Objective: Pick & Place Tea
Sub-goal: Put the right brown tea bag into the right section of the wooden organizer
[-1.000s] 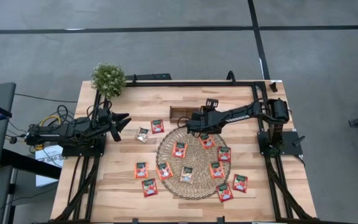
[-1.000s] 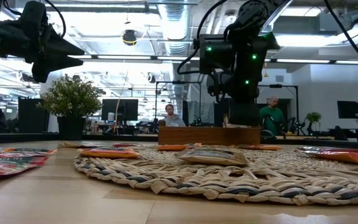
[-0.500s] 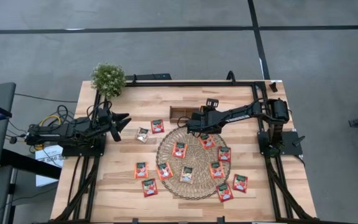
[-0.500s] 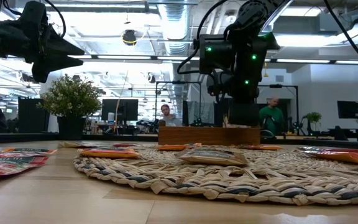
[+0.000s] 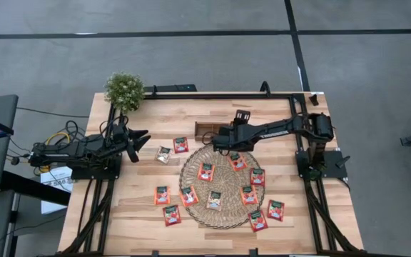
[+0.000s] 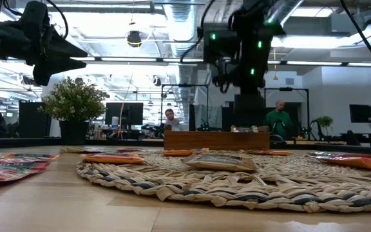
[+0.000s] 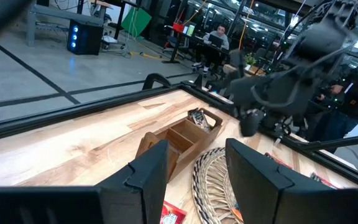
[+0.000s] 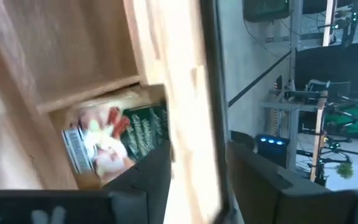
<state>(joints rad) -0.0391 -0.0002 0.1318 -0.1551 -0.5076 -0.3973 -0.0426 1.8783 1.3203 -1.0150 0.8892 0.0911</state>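
**Right gripper over the wooden tray, tea sachets spread across mat and tabletop**

The right gripper [image 5: 215, 138] hangs above the small wooden tray [image 5: 207, 129] near the far edge of the tabletop [image 5: 277, 114]. Its fingers stand apart, holding nothing. Directly below it, one tea sachet [image 8: 114, 134] lies inside a tray compartment, against a wooden divider. Its label is dark green and white; no writing is readable.

Just nearer than the gripper lies the round woven mat [image 5: 223, 187], carrying about six red-orange sachets [image 5: 206, 170]. More sachets lie on bare wood on both sides of the mat, and a silvery one [image 5: 164, 154] sits toward the left arm.

The left gripper [image 5: 143, 140] hovers with fingers parted and empty, well apart from the tray, with open wood between. A potted plant [image 5: 124, 90] stands at the far left corner.
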